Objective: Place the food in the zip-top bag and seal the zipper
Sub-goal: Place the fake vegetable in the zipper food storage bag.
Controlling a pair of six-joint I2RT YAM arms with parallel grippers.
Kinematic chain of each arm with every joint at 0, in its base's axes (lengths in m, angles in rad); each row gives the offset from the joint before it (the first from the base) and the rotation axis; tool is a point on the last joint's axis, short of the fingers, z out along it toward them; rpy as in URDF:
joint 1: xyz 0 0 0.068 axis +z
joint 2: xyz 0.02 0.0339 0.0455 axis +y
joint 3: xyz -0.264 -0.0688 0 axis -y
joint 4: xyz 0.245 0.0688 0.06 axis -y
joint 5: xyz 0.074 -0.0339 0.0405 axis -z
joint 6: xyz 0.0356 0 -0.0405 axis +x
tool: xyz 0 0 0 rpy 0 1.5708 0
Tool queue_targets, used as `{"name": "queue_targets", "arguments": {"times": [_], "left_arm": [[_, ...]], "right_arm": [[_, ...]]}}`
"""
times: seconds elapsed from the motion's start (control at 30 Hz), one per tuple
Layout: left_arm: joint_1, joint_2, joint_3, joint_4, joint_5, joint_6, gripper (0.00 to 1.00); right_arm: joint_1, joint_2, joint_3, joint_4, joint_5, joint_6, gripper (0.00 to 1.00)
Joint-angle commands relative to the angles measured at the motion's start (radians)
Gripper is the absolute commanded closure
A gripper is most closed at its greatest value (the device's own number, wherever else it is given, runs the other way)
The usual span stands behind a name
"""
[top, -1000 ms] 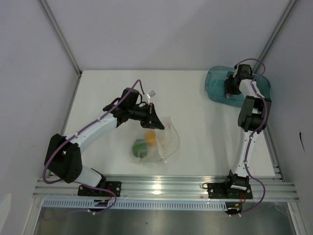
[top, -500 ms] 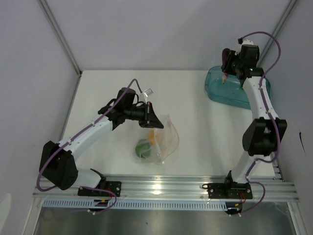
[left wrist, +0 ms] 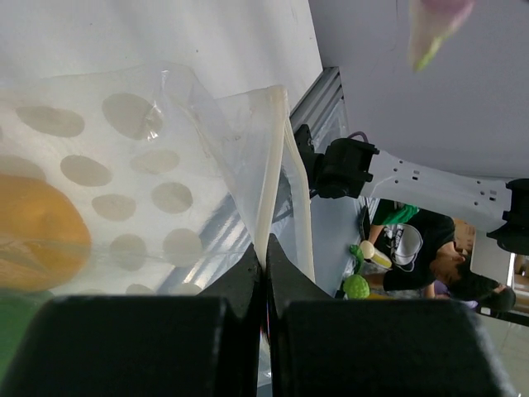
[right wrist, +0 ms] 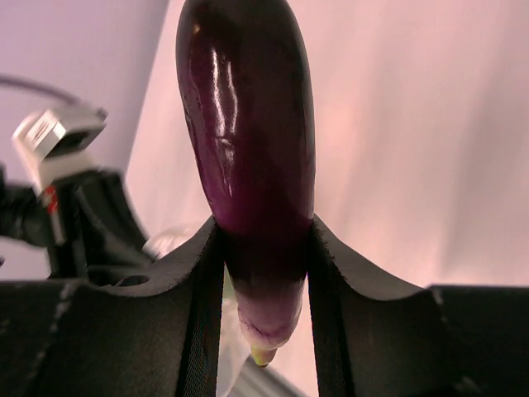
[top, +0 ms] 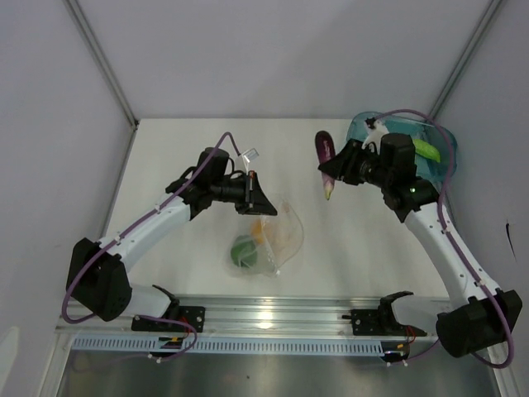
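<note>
My left gripper (top: pixel 254 197) is shut on the zipper edge (left wrist: pixel 273 178) of the clear zip-top bag (top: pixel 277 236) and holds that edge up off the table. The orange-yellow fruit (top: pixel 257 232) and the dark-green pepper (top: pixel 242 248) lie inside the bag; the fruit also shows in the left wrist view (left wrist: pixel 37 231). My right gripper (top: pixel 335 169) is shut on the purple eggplant (top: pixel 325 157), held in the air right of the bag; the eggplant fills the right wrist view (right wrist: pixel 248 157). The light-green piece (top: pixel 427 148) lies in the teal tray (top: pixel 364 132).
The teal tray stands at the back right corner against the right wall. An aluminium rail (top: pixel 281 318) runs along the table's near edge. Grey walls close in the table on three sides.
My right gripper lifted out of the teal tray with the eggplant and swung left toward the bag. My left gripper kept hold of the bag edge and barely moved.
</note>
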State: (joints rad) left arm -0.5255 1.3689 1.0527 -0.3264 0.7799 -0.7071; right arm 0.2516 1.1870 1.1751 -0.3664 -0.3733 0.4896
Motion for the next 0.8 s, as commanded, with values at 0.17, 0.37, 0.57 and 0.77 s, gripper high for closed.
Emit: {"name": "queue_targets", "arguments": {"times": [0.17, 0.37, 0.57, 0.77], "left_arm": [[-0.008, -0.005, 0.010, 0.058, 0.015, -0.003, 1.00], [-0.008, 0.012, 0.010, 0.058, 0.025, 0.006, 0.99], [-0.007, -0.004, 0.006, 0.055, 0.015, 0.009, 0.99], [-0.008, -0.011, 0.004, 0.050, 0.007, 0.008, 0.99]], "right_arm": [[0.187, -0.242, -0.167, 0.062, -0.090, 0.222, 1.00], [0.274, -0.320, -0.328, 0.158, -0.107, 0.362, 1.00], [0.284, -0.294, -0.305, 0.158, -0.116, 0.372, 1.00], [0.325, -0.219, -0.275, 0.152, -0.079, 0.411, 1.00]]}}
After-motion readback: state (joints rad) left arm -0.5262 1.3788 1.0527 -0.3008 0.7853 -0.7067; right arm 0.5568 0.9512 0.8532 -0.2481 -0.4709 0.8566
